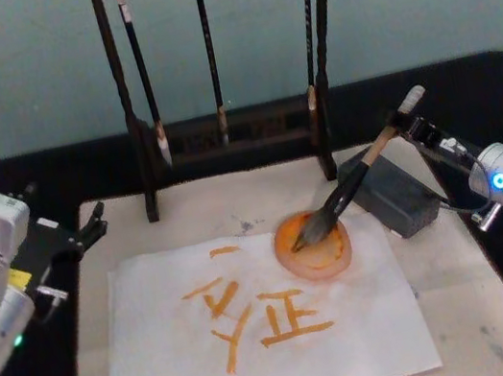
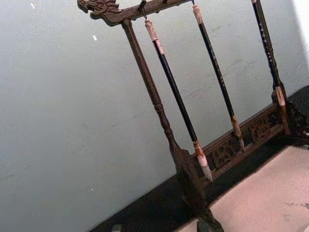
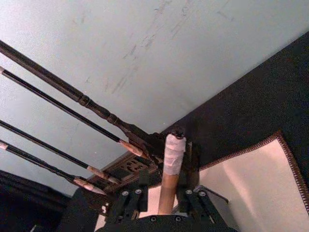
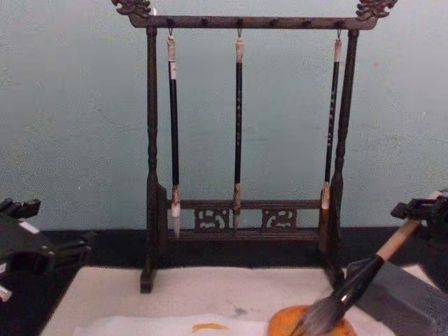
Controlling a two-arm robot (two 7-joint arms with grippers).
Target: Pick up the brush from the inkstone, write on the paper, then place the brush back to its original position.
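A black table (image 1: 489, 97) is covered by a cream felt mat (image 1: 467, 306), and at the mat's far edge a dark wooden rack (image 4: 150, 175) is stood, from which 3 thin black-handled brushes (image 4: 238, 126) are hung. On the mat the paper (image 1: 356, 335) is laid flat, marked with orange strokes (image 1: 289, 318) near its middle. At the paper's far right corner an orange dish (image 1: 313, 247) is set, and just beside it, to the right, a dark grey inkstone (image 1: 391, 194) is seen.

The brush (image 1: 353, 185) is held tilted, its bristle head lowered into the orange dish and its handle slanted up and to the right across the inkstone's far left corner. The handle's upper end, near the white cap, is pinched by the right hand (image 1: 413, 127); in the right wrist view the fingers (image 3: 133, 200) are seen pressed on either side of the handle. The left hand (image 1: 91, 226) is parked at the mat's left edge, well apart from the paper, and its fingers appear spread, though how far is hard to judge.
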